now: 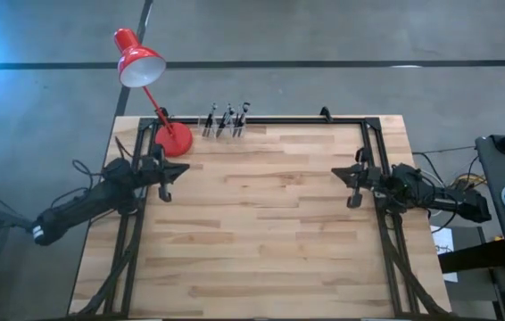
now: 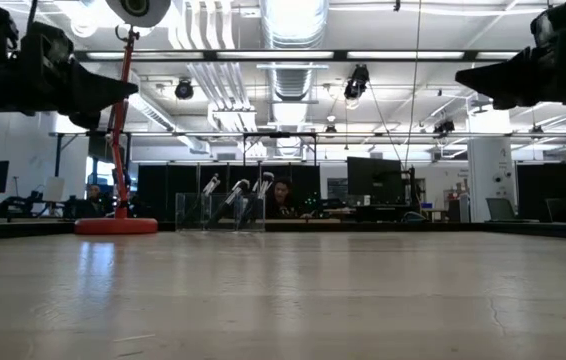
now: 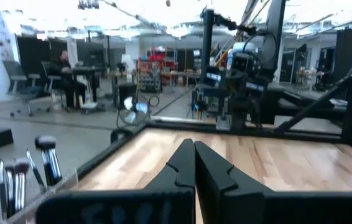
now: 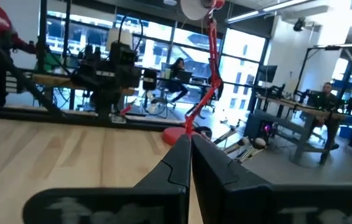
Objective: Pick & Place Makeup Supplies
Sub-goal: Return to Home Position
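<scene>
You have bright, even overhead light: ceiling strips (image 2: pixel 293 20) glare at twelve o'clock, and the table (image 2: pixel 283 300) carries a faint sheen.

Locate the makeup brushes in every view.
High view: makeup brushes at the table's far edge, beside the red lamp base.
Low view: left of centre, right of that base.
Left wrist view: lower-left corner.
Right wrist view: right of centre, beyond the base.
Shared landmark: the lamp base, not seen from the left wrist.

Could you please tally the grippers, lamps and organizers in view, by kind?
Grippers: 2, the left gripper and the right gripper, both shut
Lamp: 1
Organizer: 1
Total: 4
</scene>
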